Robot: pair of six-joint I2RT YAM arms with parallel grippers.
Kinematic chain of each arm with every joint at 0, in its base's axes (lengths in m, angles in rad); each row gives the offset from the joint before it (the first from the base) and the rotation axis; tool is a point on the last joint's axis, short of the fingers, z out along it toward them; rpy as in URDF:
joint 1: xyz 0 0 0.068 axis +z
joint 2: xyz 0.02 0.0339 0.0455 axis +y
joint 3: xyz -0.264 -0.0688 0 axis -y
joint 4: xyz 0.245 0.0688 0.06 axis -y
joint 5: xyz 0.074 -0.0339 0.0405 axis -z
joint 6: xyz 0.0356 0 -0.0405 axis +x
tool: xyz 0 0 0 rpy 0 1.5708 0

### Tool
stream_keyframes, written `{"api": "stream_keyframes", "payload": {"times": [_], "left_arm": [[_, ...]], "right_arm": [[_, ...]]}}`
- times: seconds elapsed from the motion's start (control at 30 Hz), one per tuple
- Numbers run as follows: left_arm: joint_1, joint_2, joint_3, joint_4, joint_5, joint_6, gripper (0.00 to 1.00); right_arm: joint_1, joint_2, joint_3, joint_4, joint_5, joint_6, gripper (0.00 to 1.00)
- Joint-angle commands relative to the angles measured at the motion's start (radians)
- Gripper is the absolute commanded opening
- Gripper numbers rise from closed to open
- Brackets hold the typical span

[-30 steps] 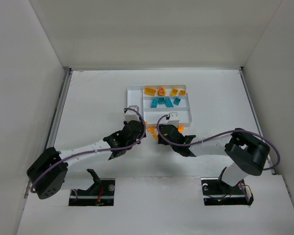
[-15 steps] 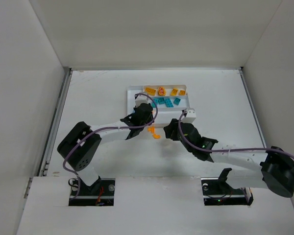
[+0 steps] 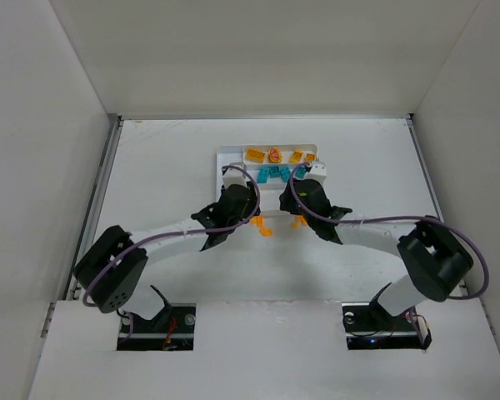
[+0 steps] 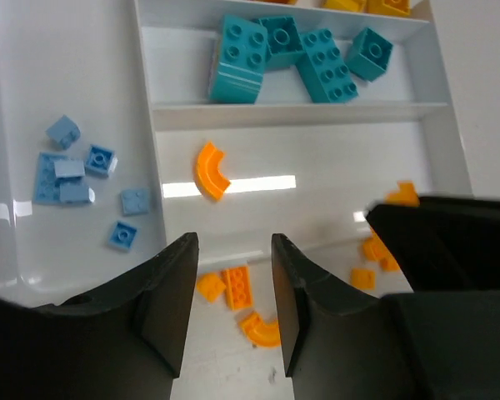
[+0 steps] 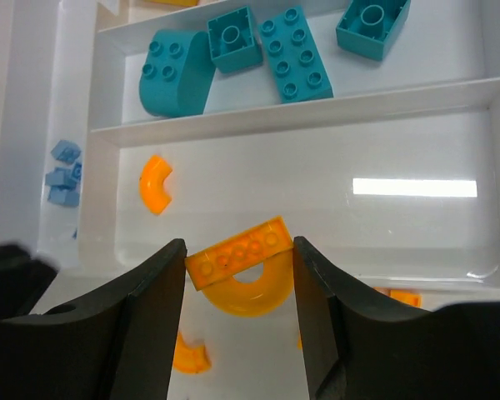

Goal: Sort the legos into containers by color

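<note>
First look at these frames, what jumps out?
The right fingers pinch an orange arch piece at the near wall of the white tray. Four teal bricks sit in its middle section, and a lone orange curve lies in the near one. The left fingers stand open and empty over loose orange bits in front of the tray.

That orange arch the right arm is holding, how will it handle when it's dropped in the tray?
The arch looks like hard moulded plastic, so probably stiff. It is small and hollowed, likely light. Its curved side on the glossy tray may let it rock or slide.
</note>
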Motion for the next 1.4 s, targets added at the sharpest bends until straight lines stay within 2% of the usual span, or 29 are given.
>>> {"api": "stream_keyframes", "payload": {"times": [0.0,0.2,0.4,0.5,0.63,0.8,1.17,1.37], "left_arm": [[-0.072,-0.120,-0.085,0.021,-0.033,-0.021,0.37],[-0.223,-0.191,-0.193,-0.023,-0.169,-0.116,0.38],[-0.276,-0.119,-0.199,-0.034,-0.225,-0.215,0.42],[-0.291,-0.061,-0.173,-0.023,-0.225,-0.252,0.43],[-0.300,0.008,-0.133,-0.019,-0.236,-0.278,0.43],[-0.322,0.076,-0.105,-0.029,-0.303,-0.363,0.43],[-0.322,0.197,-0.065,-0.031,-0.363,-0.556,0.45],[-0.296,0.254,-0.050,-0.046,-0.341,-0.607,0.45]], "right_arm": [[-0.025,0.086,0.084,0.070,-0.021,-0.033,0.44],[-0.037,0.161,0.144,0.082,-0.012,-0.036,0.49],[-0.033,0.141,0.151,0.088,0.015,-0.036,0.69],[-0.031,0.106,0.115,0.088,0.037,-0.041,0.72],[-0.019,0.052,0.048,0.102,0.057,-0.028,0.69],[0.018,-0.047,-0.098,0.144,0.094,0.028,0.58],[0.088,-0.118,-0.250,0.176,0.118,0.122,0.59],[0.094,-0.162,-0.306,0.210,0.118,0.156,0.59]]}}
